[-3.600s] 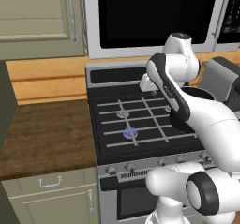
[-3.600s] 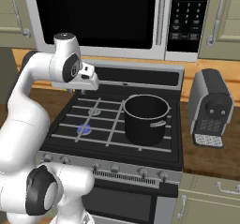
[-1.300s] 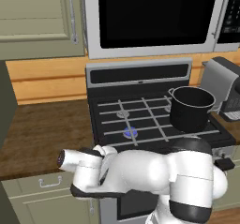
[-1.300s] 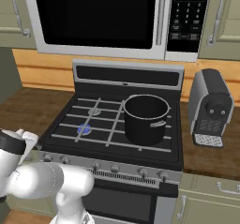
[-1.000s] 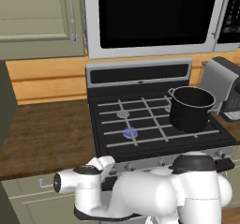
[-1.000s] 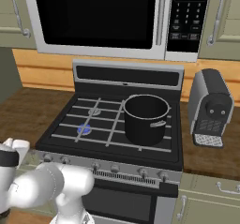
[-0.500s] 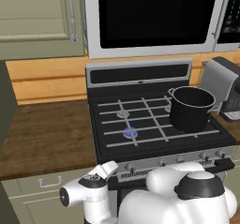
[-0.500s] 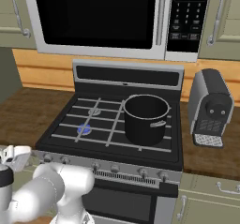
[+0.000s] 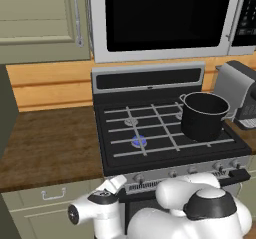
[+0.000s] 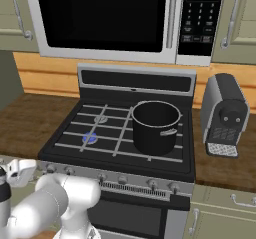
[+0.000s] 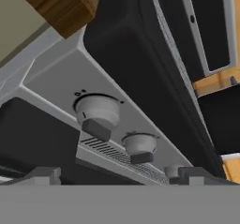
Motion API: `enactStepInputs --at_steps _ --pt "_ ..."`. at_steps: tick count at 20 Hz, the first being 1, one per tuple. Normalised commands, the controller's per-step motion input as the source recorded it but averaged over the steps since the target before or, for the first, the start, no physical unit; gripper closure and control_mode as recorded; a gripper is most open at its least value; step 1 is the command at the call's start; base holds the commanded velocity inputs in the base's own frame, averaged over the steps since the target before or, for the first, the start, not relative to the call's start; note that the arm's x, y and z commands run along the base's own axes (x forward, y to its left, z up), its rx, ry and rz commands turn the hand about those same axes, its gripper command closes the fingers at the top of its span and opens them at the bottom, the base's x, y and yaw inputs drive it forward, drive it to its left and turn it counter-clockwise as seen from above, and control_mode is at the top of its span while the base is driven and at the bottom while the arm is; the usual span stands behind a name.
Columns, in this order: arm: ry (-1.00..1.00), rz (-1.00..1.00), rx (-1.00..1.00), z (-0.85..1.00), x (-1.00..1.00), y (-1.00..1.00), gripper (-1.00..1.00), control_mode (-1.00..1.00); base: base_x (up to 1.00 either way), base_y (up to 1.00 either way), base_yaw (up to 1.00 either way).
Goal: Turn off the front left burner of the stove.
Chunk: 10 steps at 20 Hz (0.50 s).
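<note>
Front left burner (image 9: 139, 141) is still glowing blue w/ arm now dropping below stove (image 9: 150, 80) front, gripper (image 11: 115, 174) spread wide, approaching leftmost knob (image 11: 97, 113).

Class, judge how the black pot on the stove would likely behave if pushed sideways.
The black pot looks rigid and wide-based, so it probably slides rather than tips. Standing on thin grates, it might catch. Contents unseen, so its weight is uncertain.

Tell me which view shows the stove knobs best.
The hand view: the nearest knob is large and sharp there, a second knob beside it. The left base view shows the knob row small and partly behind the arm; the right base view shows the row tiny along the stove front.
</note>
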Motion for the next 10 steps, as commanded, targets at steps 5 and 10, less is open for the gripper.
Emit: enactStepInputs --at_steps 5,10 --pt "0.00 0.16 0.00 -0.07 0.11 -0.05 -1.00 -1.00 0.00 0.00 0.00" --pt "0.00 0.14 0.00 -0.02 0.12 -0.01 -1.00 -1.00 0.00 0.00 0.00"
